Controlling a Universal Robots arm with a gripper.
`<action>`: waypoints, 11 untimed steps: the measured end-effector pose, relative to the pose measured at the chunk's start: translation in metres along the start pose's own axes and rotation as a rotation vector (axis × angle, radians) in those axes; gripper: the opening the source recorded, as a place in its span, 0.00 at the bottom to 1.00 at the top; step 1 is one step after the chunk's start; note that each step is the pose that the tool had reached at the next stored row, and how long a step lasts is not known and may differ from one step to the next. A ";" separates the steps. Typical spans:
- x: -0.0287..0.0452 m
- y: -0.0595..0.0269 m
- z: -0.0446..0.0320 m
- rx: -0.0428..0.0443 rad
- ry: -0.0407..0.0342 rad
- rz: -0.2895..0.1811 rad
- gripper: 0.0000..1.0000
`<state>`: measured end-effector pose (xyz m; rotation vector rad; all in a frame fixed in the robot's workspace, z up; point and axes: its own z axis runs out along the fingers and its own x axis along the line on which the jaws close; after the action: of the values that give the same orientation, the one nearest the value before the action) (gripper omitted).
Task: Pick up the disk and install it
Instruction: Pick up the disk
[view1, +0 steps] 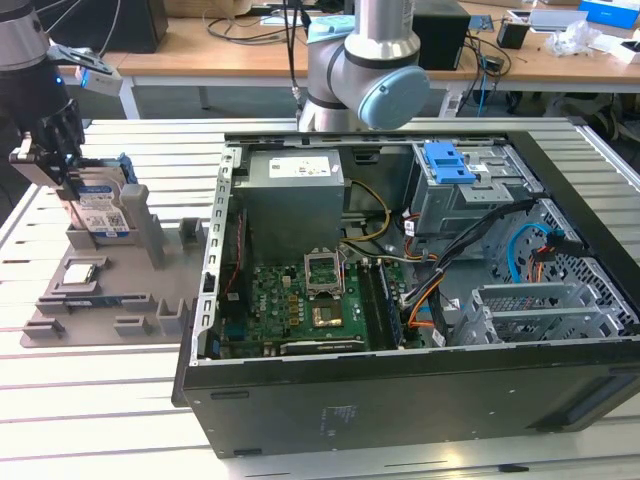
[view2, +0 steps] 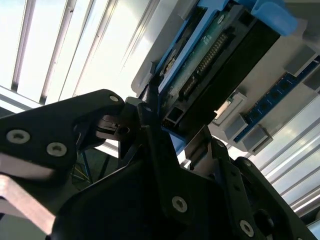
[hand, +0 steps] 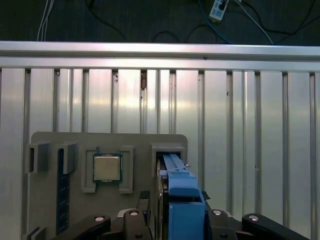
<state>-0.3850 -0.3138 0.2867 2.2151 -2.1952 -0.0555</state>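
the disk (view1: 100, 208) stands on edge in its slot on the grey holder tray (view1: 60, 318), at the exterior view's left, apparently not yet lifted out. the gripper (view1: 68, 178) sits down over its top edge; whether the jaws have closed on the blue frame cannot be told. the open computer case (view1: 400, 420) and its drive cage (view1: 470, 205) lie well apart, so installation is not yet done.

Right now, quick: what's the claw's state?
Claw: closed on the disk, which stands on edge in the grey tray.
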 end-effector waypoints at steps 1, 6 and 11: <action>0.0000 0.0000 0.0000 0.0000 0.0001 0.000 0.40; 0.0000 0.0001 0.0000 0.0000 0.0000 0.000 0.37; 0.0000 0.0003 0.0000 0.0000 0.0000 0.000 0.37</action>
<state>-0.3852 -0.3138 0.2867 2.2151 -2.1952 -0.0555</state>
